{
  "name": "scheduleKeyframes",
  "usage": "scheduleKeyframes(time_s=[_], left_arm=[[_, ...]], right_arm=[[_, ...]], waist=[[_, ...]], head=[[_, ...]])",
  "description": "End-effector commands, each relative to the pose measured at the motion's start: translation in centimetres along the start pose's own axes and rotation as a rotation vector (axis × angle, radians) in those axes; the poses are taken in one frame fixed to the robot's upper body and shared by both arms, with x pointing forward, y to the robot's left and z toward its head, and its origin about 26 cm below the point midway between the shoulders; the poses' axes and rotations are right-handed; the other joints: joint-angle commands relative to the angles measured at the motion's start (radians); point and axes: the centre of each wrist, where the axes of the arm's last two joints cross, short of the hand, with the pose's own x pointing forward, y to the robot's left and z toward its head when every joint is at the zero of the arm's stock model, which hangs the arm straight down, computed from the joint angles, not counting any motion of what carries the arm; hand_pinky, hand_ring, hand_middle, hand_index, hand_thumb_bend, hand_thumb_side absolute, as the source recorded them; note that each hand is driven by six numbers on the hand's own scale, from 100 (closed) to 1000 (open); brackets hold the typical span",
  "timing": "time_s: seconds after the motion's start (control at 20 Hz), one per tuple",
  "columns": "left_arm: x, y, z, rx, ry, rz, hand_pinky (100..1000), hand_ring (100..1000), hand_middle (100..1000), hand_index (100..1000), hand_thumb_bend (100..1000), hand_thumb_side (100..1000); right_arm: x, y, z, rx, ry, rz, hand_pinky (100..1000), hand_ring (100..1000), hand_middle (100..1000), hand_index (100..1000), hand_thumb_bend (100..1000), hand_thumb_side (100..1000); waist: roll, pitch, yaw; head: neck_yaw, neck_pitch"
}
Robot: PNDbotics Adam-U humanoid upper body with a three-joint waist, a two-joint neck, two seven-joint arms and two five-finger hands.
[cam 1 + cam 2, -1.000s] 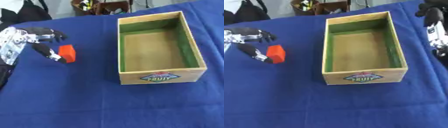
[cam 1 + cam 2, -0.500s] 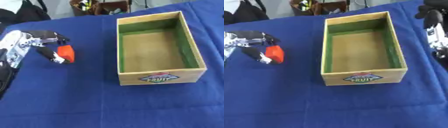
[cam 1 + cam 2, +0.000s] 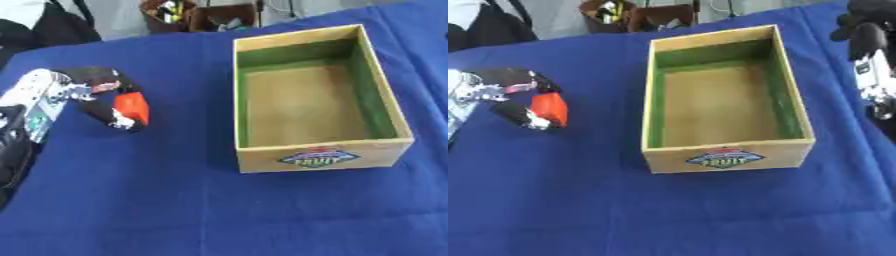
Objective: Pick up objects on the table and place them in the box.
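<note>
1. Table covered in a blue cloth (image 3: 175, 200); dark bags and clutter along the far edge.
2. Wooden box (image 3: 319, 155) stands right of centre, long side running away from the camera. Green inner walls, bare brown floor, a "FRUIT" label on the near end wall. Nothing inside it.
3. Left hand (image 3: 96, 97) comes in from the left edge, black fingers and thumb curled round an orange block (image 3: 133, 107). Fingers arch over the block's far side, the thumb sits on its near side.
4. The orange block is at the left of the table, well apart from the box, down at or just above the cloth; contact with the cloth cannot be told.
5. Right hand (image 3: 868, 35) shows at the upper right edge in the right eye view, beside the box's far right corner; whether its fingers are open or curled cannot be told.
</note>
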Motion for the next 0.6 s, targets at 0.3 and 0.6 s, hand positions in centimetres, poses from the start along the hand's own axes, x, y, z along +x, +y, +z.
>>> scheduleKeyframes(time_s=[0.3, 0.6], left_arm=[[-0.61, 0.46, 0.62, 0.041, 0.034, -0.054, 578, 691, 664, 862, 560, 728], [-0.57, 0.22, 0.51, 0.048, 0.034, -0.053, 507, 610, 599, 837, 457, 675]], right_arm=[[0.75, -0.28, -0.37, 0.003, -0.032, 0.006, 944, 850, 595, 802, 100, 571], [0.7, -0.28, -0.3, 0.0, -0.028, 0.006, 945, 851, 595, 802, 100, 570]], waist=[[-0.007, -0.023, 0.005], [-0.007, -0.027, 0.006]], head=[[0.0, -0.013], [-0.001, -0.015]])
